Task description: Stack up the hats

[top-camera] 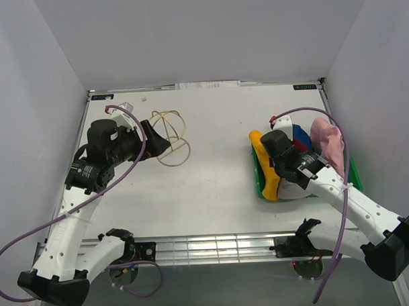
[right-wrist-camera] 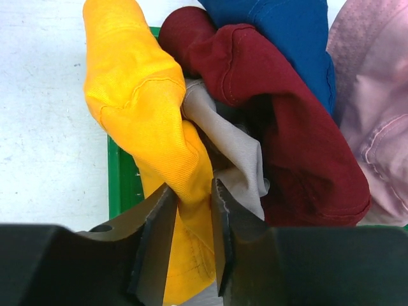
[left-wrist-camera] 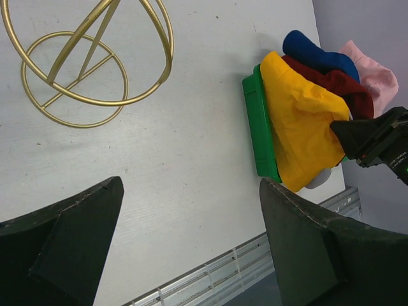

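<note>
Jaws of right end effector point(right-wrist-camera: 191, 191) pinching a fold of yellow hat point(right-wrist-camera: 137, 108), bunched with grey hat point(right-wrist-camera: 236, 146), dark red hat point(right-wrist-camera: 287, 127), blue hat point(right-wrist-camera: 287, 32), pink hat point(right-wrist-camera: 370, 95) on green tray point(right-wrist-camera: 121, 178) at overhead frame's right; left end effector point(left-wrist-camera: 191, 185) spread wide beside gold stand point(left-wrist-camera: 83, 70), upper left.

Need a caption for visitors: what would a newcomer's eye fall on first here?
Bright colours crammed in the green tray on the right: yellow hat, dark red hat, blue hat, pink hat, grey hat tucked between. The right pincer pinches the yellow hat's fabric. On the left, a gold wire stand sits before the open left pincer.
</note>
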Robot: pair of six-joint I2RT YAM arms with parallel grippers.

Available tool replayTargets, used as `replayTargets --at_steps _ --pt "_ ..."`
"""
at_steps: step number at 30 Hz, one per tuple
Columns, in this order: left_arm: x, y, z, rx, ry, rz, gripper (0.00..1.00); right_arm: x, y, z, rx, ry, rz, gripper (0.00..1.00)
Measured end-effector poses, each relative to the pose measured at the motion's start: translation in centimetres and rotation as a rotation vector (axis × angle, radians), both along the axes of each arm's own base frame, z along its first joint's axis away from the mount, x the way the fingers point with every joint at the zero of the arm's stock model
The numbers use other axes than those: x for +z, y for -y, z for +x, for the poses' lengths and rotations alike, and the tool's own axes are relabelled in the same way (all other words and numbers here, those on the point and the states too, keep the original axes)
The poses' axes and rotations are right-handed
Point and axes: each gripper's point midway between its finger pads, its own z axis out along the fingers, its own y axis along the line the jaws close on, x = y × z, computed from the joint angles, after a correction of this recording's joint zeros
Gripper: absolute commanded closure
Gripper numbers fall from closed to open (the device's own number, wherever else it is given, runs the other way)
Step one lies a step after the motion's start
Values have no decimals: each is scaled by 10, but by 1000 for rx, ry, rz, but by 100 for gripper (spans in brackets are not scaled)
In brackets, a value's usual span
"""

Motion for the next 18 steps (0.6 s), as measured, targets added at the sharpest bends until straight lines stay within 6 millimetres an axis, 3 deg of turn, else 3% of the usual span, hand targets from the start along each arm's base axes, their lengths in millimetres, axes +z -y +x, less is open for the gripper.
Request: replayTargets --at_steps 5,8,11,18 --pt "0 0 0 0 0 0 2 0 -1 2 20 -3 -7 92" --pt "0 0 0 -1 -1 1 2 8 -9 2 58 -8 24 92" --pt "0 0 1 -2 -4 5 2 34 -25 5 119 13 92 92" --pt "15 1 4 -1 25 -3 4 121 -67 9 303 138 288 92"
